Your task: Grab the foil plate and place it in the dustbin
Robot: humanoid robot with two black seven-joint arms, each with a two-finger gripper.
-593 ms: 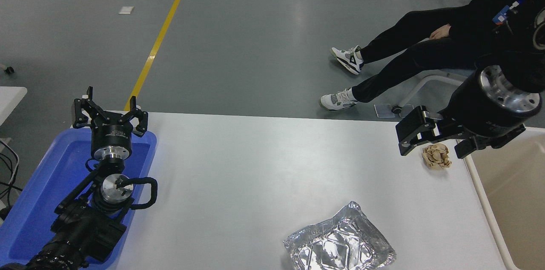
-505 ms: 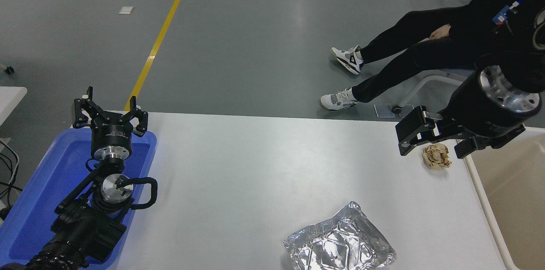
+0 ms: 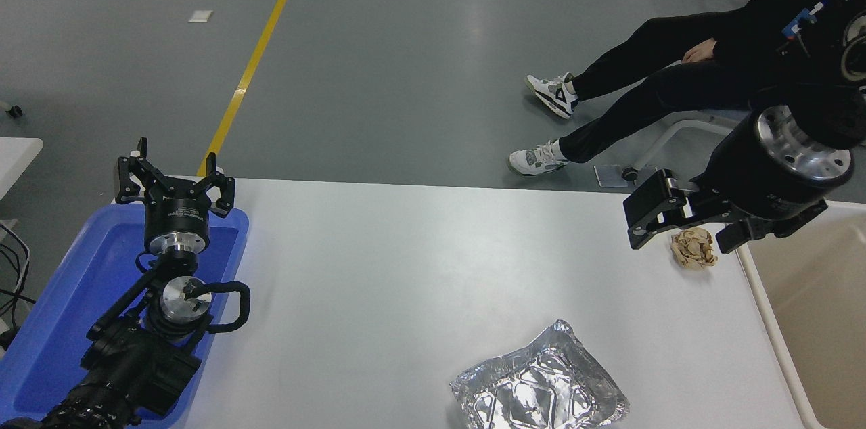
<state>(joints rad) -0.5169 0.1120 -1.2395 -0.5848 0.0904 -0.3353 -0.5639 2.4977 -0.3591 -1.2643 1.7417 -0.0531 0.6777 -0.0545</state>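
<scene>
The foil plate [image 3: 539, 385] is lying flat on the white table [image 3: 406, 260] at the near edge, right of centre, with its crinkled rim facing up and nothing touching it; its near side is running out of the bottom of the picture.

Starting at the left, a blue tray [image 3: 54, 321] is sitting along the table's left edge. The left arm is lying parked over it, and the left hand [image 3: 174, 178] is pointing away from the camera above the tray's far end, its fingers [image 3: 124, 178] spreading wide apart and holding nothing.

Across the middle, the table is showing only its bare white top, and the foil plate is resting well apart from both hands.

Further right, near the far right corner of the table, a small crumpled tan paper ball [image 3: 693, 247] is sitting on the surface. The right hand [image 3: 683, 226] is hanging high above it, coming in from the right edge, with one black finger [image 3: 649, 209] standing to the ball's left and the other to its right; the hand is spread open and gripping nothing, the ball showing in the gap between the fingers.

At the far right, the dustbin [image 3: 758, 280] is standing against the table's right edge, its pale rim and cream inner wall showing.

Beyond the table, a person [image 3: 676, 84] in black clothes and white sneakers is sitting at the upper right.
</scene>
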